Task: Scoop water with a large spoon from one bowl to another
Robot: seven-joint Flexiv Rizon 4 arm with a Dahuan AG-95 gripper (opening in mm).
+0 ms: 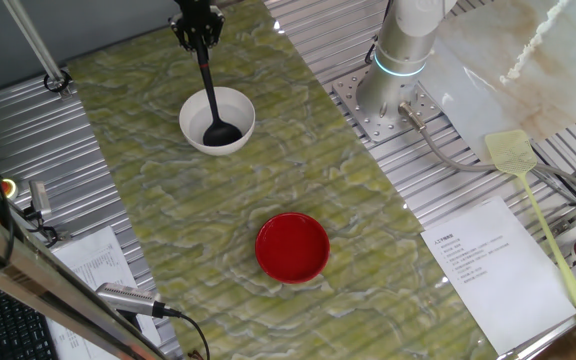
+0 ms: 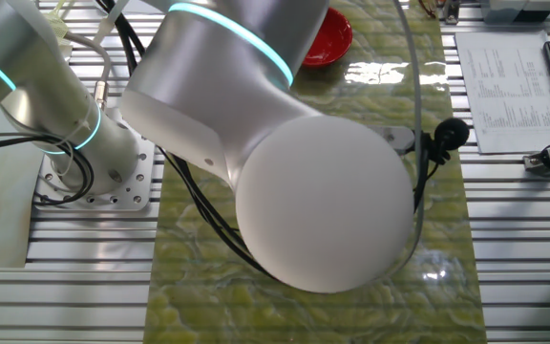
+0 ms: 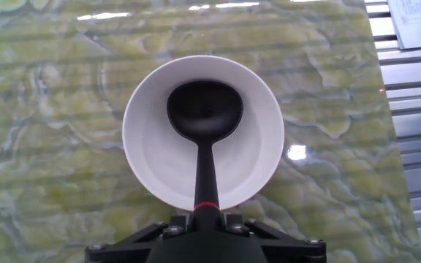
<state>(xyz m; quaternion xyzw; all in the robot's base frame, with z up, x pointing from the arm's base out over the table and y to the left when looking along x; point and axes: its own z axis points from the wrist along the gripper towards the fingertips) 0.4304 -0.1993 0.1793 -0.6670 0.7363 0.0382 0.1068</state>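
The black two-finger pincer hangs at the top of one fixed view, fingers pointing down, clamped on the upper end of the black long-handled ladle. The handle runs down and slightly right from the pincer, and the round deep scoop sits inside the round plain white bowl just below it. In the hand view the scoop lies over the far half of the white bowl, the handle rising straight toward the camera; any water in it is too faint to make out. Below and right of the pincer, well apart from it, stands the round glossy red bowl on the green marbled tabletop. Further right, the silver arm base is bolted beside the tabletop. In the other fixed view the arm's large silver elbow fills the frame and hides the pincer.
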